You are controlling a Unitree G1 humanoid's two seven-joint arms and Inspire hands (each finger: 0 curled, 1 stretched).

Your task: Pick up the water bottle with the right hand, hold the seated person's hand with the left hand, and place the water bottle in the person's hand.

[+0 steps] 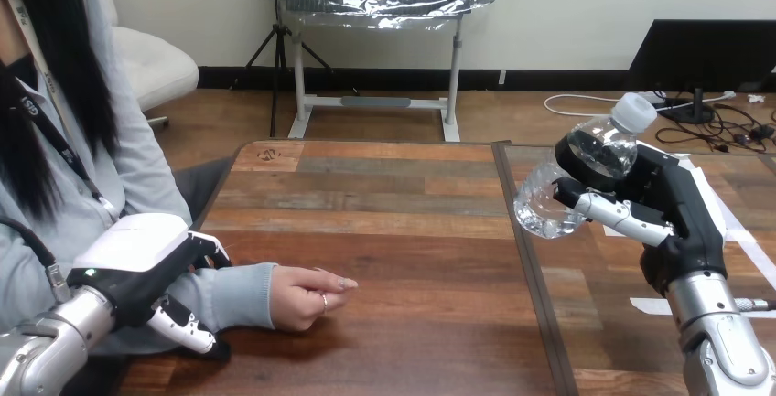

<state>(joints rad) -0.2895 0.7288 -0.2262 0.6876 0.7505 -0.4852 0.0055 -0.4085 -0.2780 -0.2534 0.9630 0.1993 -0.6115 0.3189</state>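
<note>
A clear water bottle (575, 181) with a white cap is held off the table at the right, tilted with its cap up and to the right. My right hand (673, 199) is shut on it, with fingers wrapped across its middle. The person's hand (307, 297) rests on the wooden table (393, 204) at the lower left, loosely curled with its fingers pointing right. My left hand (137, 259) sits on the person's forearm just behind the grey sleeve cuff. Its fingers go over the top and its thumb (183, 327) is curled round the near side.
A dark seam (523, 259) runs front to back through the table between the person's hand and the bottle. Strips of white tape (652, 305) lie on the table's right part. The person's torso is at the left edge.
</note>
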